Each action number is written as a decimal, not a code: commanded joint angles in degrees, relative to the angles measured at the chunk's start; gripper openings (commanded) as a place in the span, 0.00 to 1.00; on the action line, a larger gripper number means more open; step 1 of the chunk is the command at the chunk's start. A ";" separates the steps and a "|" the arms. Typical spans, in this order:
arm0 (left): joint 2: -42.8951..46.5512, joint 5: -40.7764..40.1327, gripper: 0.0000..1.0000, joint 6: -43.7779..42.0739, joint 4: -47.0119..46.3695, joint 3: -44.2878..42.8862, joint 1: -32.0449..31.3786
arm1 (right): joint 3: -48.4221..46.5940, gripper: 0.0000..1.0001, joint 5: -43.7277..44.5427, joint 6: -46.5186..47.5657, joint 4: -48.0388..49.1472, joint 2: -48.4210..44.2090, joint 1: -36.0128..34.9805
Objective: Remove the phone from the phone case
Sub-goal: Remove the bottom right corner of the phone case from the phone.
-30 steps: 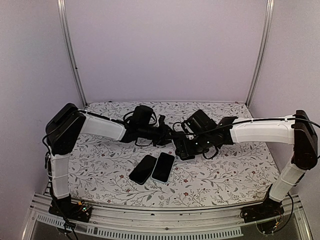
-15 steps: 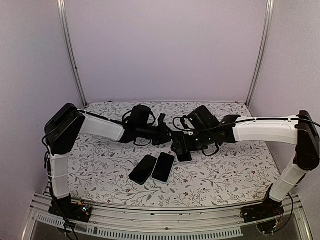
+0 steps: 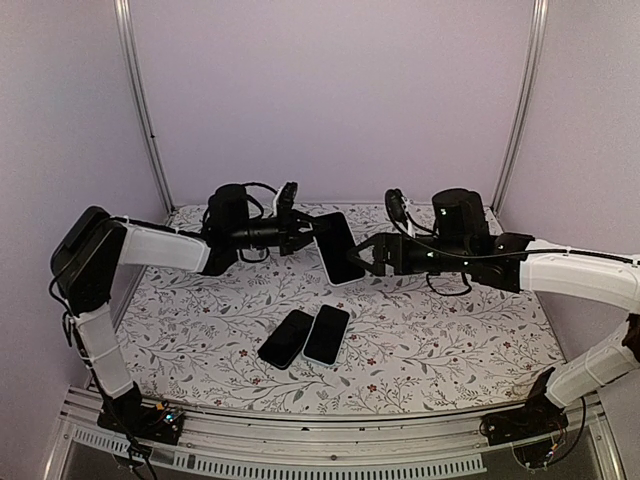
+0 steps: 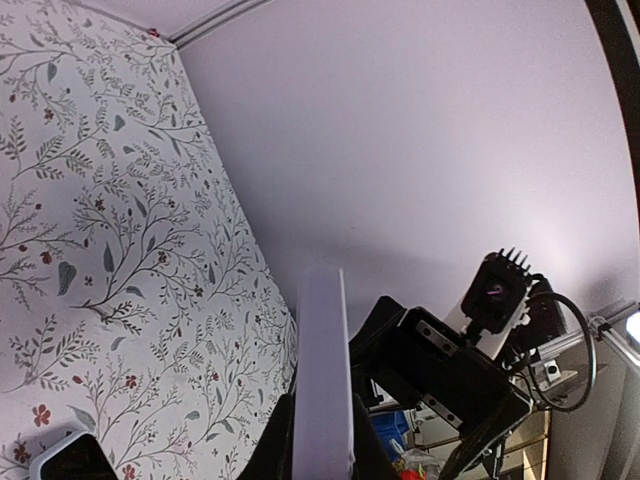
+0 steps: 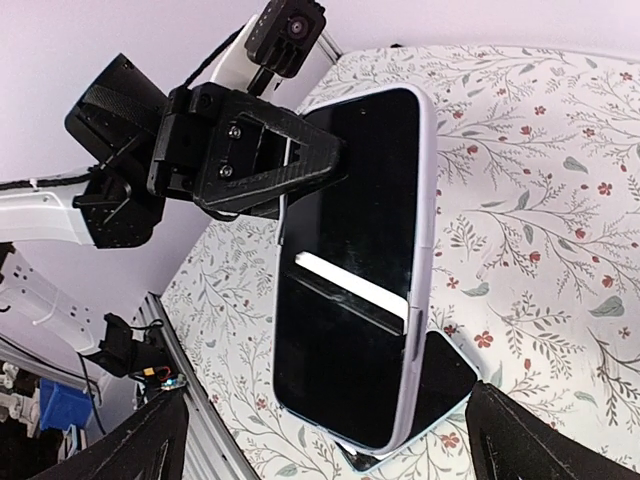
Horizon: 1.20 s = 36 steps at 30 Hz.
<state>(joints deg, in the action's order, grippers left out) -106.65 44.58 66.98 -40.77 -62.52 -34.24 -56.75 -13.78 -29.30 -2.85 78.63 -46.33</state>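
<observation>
Phone [image 5: 350, 260] held aloft, as I see it: glossy black screen, pale case [image 5: 427, 200] round its rim, left gripper [image 3: 303, 232] clamped on its edge, right gripper [image 3: 378, 254] fingers spread apart.

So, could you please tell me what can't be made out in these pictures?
1. Whether the right gripper touches the phone: too small from the top; its wrist view shows only finger ends in the corners.
2. The phone's back: turned away in all views.
3. Whether the table phones are cased: too small from the top.
</observation>
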 commanded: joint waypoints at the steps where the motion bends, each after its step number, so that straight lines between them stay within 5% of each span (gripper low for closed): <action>1: 3.67 4.71 0.00 5.33 -13.91 1.02 0.21 | 2.84 0.99 -6.98 -2.60 10.12 -4.36 1.51; 17: 4.45 4.65 0.00 18.17 -32.60 2.05 0.10 | 8.66 0.86 -12.69 -9.46 17.96 -11.49 3.08; 36: 2.92 2.91 0.00 22.58 -40.06 3.28 -0.42 | 8.94 0.77 -16.32 -10.03 17.17 -6.85 3.08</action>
<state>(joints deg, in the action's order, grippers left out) -104.03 48.99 87.99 -75.33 -59.18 -34.33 -48.01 -29.26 -38.87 13.50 70.74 -43.46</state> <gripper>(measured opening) 0.090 0.766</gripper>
